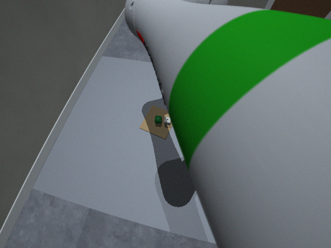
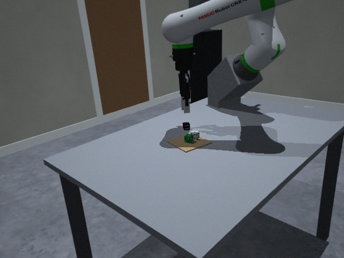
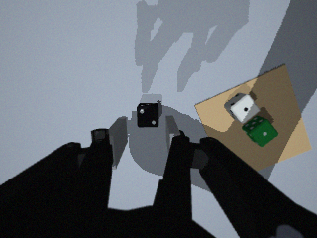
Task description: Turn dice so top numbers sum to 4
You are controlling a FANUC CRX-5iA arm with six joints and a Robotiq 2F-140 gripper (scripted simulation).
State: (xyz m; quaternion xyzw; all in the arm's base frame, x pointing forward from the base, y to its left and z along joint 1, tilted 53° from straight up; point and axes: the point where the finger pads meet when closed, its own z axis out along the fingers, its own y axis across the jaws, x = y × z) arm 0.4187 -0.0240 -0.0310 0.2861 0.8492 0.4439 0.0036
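A black die lies flat on the table off the mat, two pips up; the arm hides it in the top view. A green die and a white die lie close together on the tan mat, each with one pip up. The mat lies flat. My gripper points down above the black die, its fingers partly closed with a gap between them, holding nothing.
The grey table bears the dice and mat. The arm covers the right of the top view and casts shadows over the mat. The robot's base stands at the table's far side.
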